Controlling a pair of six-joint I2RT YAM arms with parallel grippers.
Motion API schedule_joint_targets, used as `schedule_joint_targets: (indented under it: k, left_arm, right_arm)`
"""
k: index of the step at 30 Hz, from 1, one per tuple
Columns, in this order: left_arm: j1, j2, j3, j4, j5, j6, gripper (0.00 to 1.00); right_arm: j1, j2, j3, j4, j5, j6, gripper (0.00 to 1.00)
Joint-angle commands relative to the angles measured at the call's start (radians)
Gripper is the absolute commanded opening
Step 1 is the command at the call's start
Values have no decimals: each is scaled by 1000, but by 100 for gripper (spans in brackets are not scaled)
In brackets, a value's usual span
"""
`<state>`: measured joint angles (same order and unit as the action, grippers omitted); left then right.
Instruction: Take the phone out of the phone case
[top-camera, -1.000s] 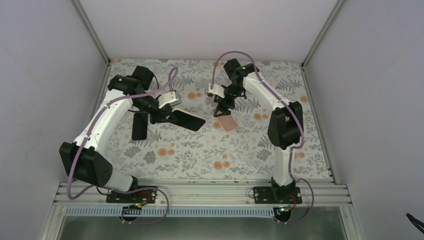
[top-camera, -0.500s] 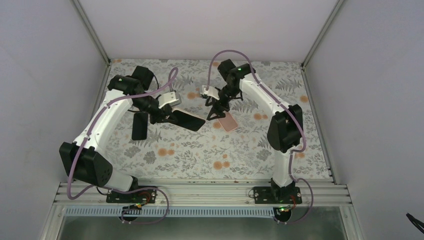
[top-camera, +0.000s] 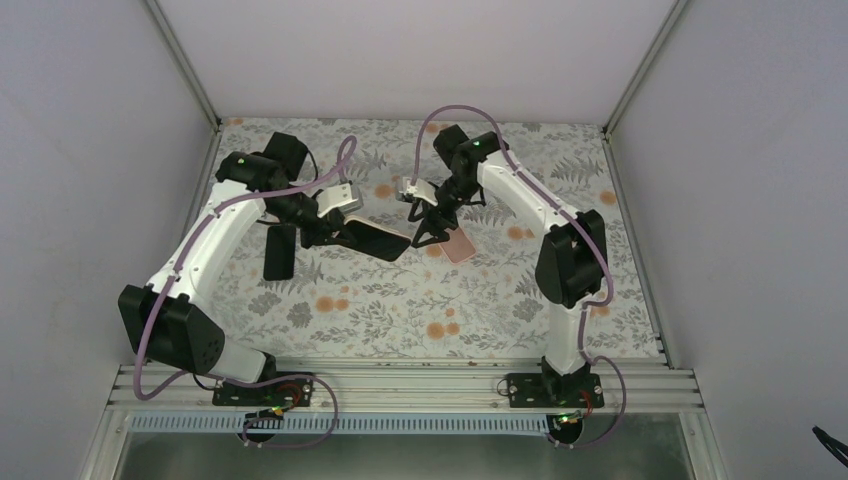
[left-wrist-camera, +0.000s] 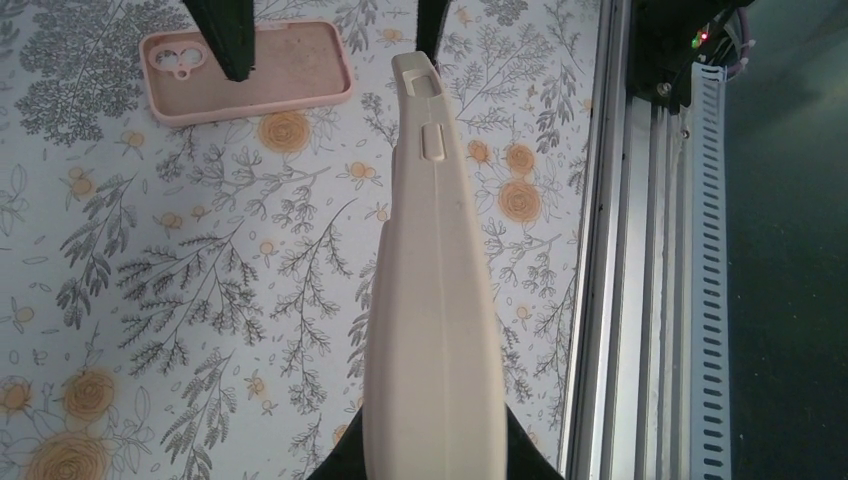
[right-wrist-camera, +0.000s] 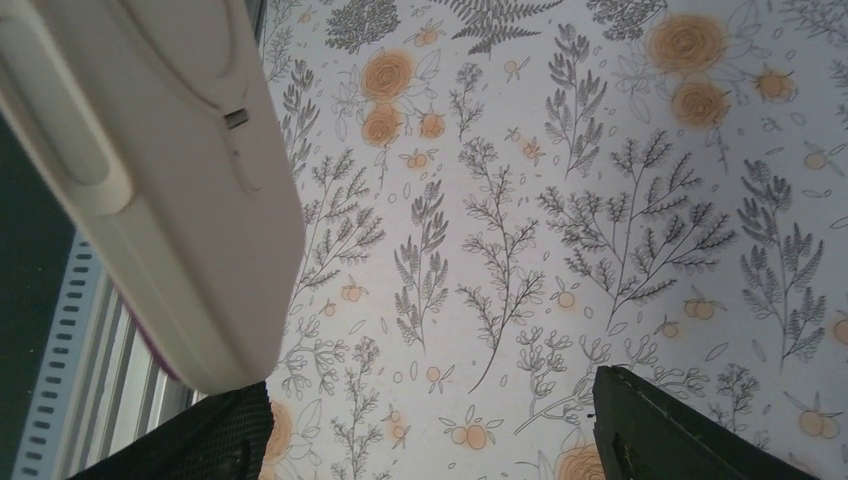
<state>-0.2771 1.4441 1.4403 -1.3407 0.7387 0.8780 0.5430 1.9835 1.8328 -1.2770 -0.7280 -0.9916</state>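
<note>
Two grippers checked: left gripper (top-camera: 333, 232) clamped the phone (left-wrist-camera: 430, 300) by one end above the table (top-camera: 400, 300); right gripper (top-camera: 432, 228) hung open over the empty case (left-wrist-camera: 290, 75). An end grip risked a slip and drop.

The pink phone case (left-wrist-camera: 245, 70) is looking like soft matt silicone, while the phone's cream case is showing a smooth edge with a satin finish, plastic or rubber being hard to call. The table cover (top-camera: 400, 300) is coming across as a flat matt printed sheet, the rail (left-wrist-camera: 600, 200) beside it is reading as ribbed bare metal, and the arm shells (top-camera: 205, 240) are looking like smooth white plastic with a slight gloss.
</note>
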Motion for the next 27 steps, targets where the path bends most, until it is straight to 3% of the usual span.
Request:
schedule_joint_targets:
  k: [1, 27]
  left_arm:
    - [1, -35, 0, 34, 47, 0, 2]
    - [2, -16, 1, 33, 88, 2, 2]
  right_arm:
    - [11, -61, -34, -10, -27, 10, 79]
    - [3, 19, 57, -8, -15, 16, 75]
